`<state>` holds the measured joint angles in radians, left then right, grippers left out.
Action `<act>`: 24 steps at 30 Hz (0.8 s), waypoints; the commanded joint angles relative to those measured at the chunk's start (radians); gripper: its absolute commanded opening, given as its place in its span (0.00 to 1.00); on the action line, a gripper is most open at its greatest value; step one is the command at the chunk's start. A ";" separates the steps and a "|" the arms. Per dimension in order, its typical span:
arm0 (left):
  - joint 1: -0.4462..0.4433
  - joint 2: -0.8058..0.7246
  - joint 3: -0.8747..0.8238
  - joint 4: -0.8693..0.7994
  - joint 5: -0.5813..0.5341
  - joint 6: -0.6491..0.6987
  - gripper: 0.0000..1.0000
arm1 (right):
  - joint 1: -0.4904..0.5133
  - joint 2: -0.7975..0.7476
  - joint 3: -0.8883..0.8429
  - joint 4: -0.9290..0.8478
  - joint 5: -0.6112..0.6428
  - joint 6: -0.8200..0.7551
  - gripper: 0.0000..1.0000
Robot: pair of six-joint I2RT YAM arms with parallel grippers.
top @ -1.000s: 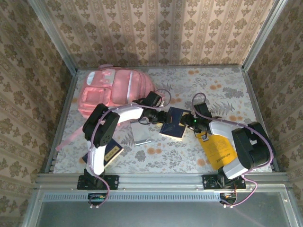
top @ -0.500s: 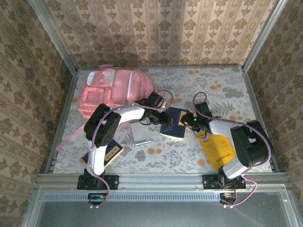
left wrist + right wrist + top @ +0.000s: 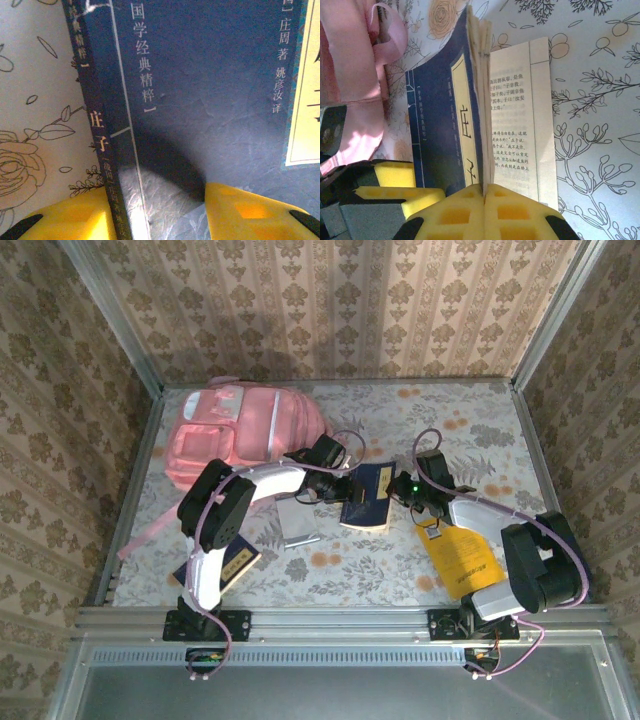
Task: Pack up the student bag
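The pads of the right gripper (image 3: 484,192) pinch the page edge of the blue book (image 3: 435,120). The fingers of the left gripper (image 3: 155,220) stand apart over the book's spine. The student bag (image 3: 240,430) lies flat, beyond the book and to its left, long axis running left to right, rounded end toward the book.
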<state>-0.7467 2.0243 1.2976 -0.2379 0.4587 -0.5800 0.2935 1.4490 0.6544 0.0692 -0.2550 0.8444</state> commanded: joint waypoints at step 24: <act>0.055 -0.237 -0.187 0.381 0.218 -0.152 0.00 | 0.009 -0.079 -0.006 -0.127 0.094 -0.085 0.53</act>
<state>-0.7048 1.8893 1.1206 0.0547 0.6292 -0.7204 0.2924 1.4494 0.6327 0.0109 -0.1875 0.8066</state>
